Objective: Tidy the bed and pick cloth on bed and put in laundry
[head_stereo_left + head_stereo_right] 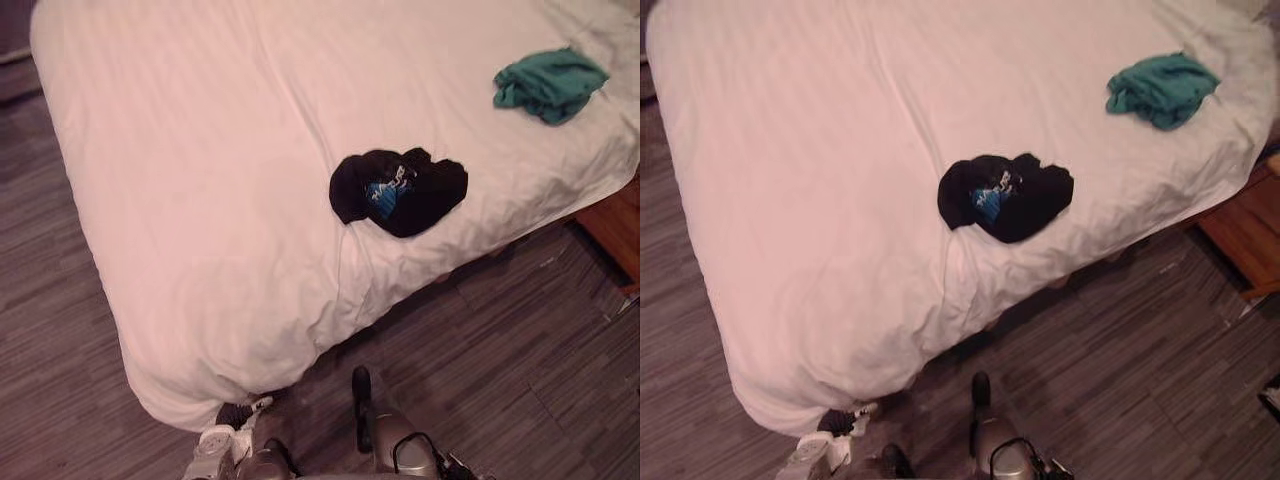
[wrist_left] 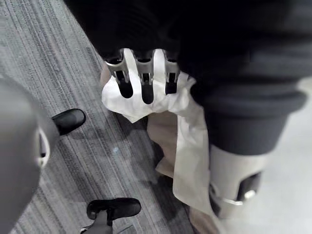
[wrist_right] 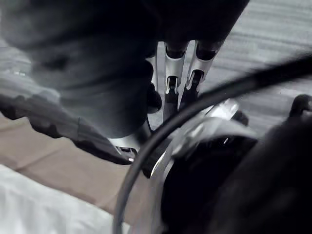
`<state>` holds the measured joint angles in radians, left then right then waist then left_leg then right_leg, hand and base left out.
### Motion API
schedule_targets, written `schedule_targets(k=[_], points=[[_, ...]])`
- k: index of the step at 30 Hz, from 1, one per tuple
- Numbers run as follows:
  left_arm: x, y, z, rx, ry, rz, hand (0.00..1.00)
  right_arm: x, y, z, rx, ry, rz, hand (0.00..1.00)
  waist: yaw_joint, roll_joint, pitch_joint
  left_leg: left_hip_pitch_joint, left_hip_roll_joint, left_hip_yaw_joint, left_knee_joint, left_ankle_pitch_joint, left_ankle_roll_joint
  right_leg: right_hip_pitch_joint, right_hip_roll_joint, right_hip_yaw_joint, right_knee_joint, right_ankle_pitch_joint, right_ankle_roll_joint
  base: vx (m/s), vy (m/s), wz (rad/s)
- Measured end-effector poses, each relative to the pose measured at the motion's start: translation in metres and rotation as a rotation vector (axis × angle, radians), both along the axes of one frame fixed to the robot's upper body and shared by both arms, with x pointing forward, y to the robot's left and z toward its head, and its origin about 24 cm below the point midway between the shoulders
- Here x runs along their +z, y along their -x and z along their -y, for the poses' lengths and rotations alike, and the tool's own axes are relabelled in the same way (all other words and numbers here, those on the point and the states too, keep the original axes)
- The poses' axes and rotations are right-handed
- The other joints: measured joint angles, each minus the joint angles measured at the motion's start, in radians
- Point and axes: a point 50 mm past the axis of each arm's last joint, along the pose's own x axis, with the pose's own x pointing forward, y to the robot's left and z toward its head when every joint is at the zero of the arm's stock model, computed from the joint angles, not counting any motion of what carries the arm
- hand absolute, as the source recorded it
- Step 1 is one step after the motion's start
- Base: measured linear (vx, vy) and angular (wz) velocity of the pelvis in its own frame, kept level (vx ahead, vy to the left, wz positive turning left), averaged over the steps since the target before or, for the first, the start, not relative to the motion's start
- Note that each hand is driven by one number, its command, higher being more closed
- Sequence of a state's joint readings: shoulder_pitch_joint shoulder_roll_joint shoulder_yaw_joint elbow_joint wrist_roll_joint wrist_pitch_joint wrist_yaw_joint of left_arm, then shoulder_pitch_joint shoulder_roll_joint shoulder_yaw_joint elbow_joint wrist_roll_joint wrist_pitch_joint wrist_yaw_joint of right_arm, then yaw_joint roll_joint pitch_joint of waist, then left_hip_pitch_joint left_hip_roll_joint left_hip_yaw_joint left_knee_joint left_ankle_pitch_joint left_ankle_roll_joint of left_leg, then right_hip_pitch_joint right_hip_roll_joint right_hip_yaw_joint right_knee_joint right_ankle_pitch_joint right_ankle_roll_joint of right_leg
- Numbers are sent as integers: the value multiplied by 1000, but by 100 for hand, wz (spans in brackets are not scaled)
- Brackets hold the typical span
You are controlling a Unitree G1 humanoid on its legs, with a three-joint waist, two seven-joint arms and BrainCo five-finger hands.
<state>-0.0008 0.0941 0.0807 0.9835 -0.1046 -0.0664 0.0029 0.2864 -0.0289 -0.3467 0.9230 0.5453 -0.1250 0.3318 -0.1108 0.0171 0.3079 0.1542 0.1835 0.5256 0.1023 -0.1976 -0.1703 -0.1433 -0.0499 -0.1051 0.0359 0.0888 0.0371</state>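
Grey plank floor surrounds a wide bed whose pale cover is smooth over most of its top, with creases toward the near edge and the near corner on the robot's left; a brown wooden piece of furniture stands just beside the bed's right side.

Two garments lie on the bed; a black cloth with a small blue print is crumpled close to the near edge, about midway along it; a teal cloth is bunched farther back and to the right, near the bed's right edge and well apart from the black one; neither garment touches a hand.

Both hands are low, by the bed's near corner and above the floor. The left hand has its fingers curled into a bunch of white fabric at that corner, gripping it; more of the fabric hangs down in a loose strip beneath the fingers. The right hand hangs close to the robot over the floor; its fingers look straight and empty, though its wrist view is blurred and dark, so this is less than certain.
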Motion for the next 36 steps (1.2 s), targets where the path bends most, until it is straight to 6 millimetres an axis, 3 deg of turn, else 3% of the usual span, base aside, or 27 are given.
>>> schedule_targets(k=[4,5,6,7,8,9,10,12,13,14,16,17,18,19,20,22,23,24,26,30,34,35,36], points=[[-12,19,5,23,57,-126,0,1,-18,-5,33,10,24,0,2,-9,-38,45,-7,54,-16,0,0,53,8,23,-81,44,2,-10,24,-28],[-15,26,5,34,67,-175,0,2,-24,-6,50,15,29,0,3,-14,-43,72,1,117,-23,-1,-2,60,13,-43,-118,24,-42,-111,13,-101],[-18,34,5,27,62,-217,0,3,-32,-4,67,27,40,0,3,-3,-44,97,21,203,-34,-1,-4,57,9,-192,-92,-15,-95,-96,15,-144],[-18,35,2,8,44,-234,0,3,-34,-4,104,37,34,0,6,2,-48,117,31,269,-33,3,-14,47,2,-295,-69,-19,-117,-32,22,-146],[-18,35,0,-5,32,-241,0,3,-36,-6,127,37,29,0,8,-3,-52,131,31,301,-34,5,-20,44,-1,-328,-57,-6,-131,21,10,-167],[-19,36,-3,-56,9,-270,0,2,-39,-9,155,32,28,0,7,-15,-63,166,29,367,-31,5,-39,39,9,-357,-33,41,-116,19,-53,-198],[-20,35,4,-187,-10,-309,0,3,-42,-9,175,38,26,0,2,-4,-65,202,32,434,-23,21,-62,37,36,-355,-21,34,-122,13,-56,-189],[-20,26,17,-296,-19,-310,0,3,-43,-3,187,53,17,0,-17,5,-70,234,40,462,8,33,-77,34,66,-309,-3,9,-128,49,-89,-133],[-18,19,23,-347,-31,-301,0,2,-41,-5,201,48,-2,0,-25,-3,-75,232,75,447,130,33,-77,30,76,-260,27,-26,-136,126,-122,-165],[-17,14,28,-364,-25,-297,0,0,-40,-8,235,50,-22,0,-22,-18,-87,179,162,378,398,62,-32,35,97,-192,39,-55,-154,129,-113,-167],[-17,11,34,-354,12,-291,0,0,-39,-9,249,54,-38,0,-9,-18,-94,59,226,194,664,194,171,47,126,-117,33,-55,-173,146,-105,-181],[-15,8,44,-269,98,-260,0,2,-46,-3,285,99,-48,0,8,-3,-93,-137,174,-113,895,93,192,40,178,24,51,-53,-197,174,-8,-241],[-14,7,48,-234,131,-222,0,2,-52,-1,313,119,-52,0,21,7,-95,-199,114,-218,926,30,177,44,200,88,53,-55,-201,141,67,-313],[-10,-1,52,-203,162,-171,0,1,-56,-2,374,139,-70,0,49,2,-93,-233,31,-329,880,-46,145,70,227,184,53,-46,-179,165,133,-311],[-9,-3,52,-179,175,-142,0,0,-58,-4,450,162,-97,0,59,-21,-84,-242,-34,-418,729,-102,137,106,248,275,36,-46,-156,125,115,-286],[-9,-3,51,-172,177,-128,0,-1,-58,-5,481,175,-105,0,63,-26,-97,-240,-97,-551,501,-121,116,122,253,331,29,-65,-134,123,126,-259],[-8,-4,52,-151,194,-120,0,0,-56,-2,509,198,-108,0,72,0,-117,-241,-96,-583,309,-25,101,115,267,356,38,-48,-117,165,126,-280],[-11,0,52,-149,197,-138,0,0,-53,3,529,219,-126,0,65,8,-123,-234,-85,-578,230,2,73,112,280,382,42,-41,-134,218,129,-210],[-8,-11,53,-168,195,-125,0,-5,-30,1,483,203,-174,0,41,2,-128,-197,-92,-545,152,11,85,116,262,390,22,-39,-126,189,135,-46],[-7,-14,50,-166,175,-131,0,-7,-15,-2,445,180,-180,0,36,-34,-154,-134,-106,-552,0,80,84,123,228,372,-19,-58,-112,143,87,23],[-17,13,38,-110,148,-227,0,-8,-14,-5,416,178,-163,0,37,-43,-189,-98,-108,-571,-53,89,84,156,206,307,-59,-86,-107,82,44,33],[-28,67,-5,230,58,-410,0,-9,-27,-7,470,197,-189,0,85,-36,-243,-48,-176,-539,-87,82,143,229,117,132,-95,-105,-75,28,9,7],[-28,67,-5,230,58,-410,0,-9,-27,-7,470,197,-190,0,85,-36,-243,-48,-176,-539,-87,82,143,229,117,132,-95,-105,-75,0,0,0]])
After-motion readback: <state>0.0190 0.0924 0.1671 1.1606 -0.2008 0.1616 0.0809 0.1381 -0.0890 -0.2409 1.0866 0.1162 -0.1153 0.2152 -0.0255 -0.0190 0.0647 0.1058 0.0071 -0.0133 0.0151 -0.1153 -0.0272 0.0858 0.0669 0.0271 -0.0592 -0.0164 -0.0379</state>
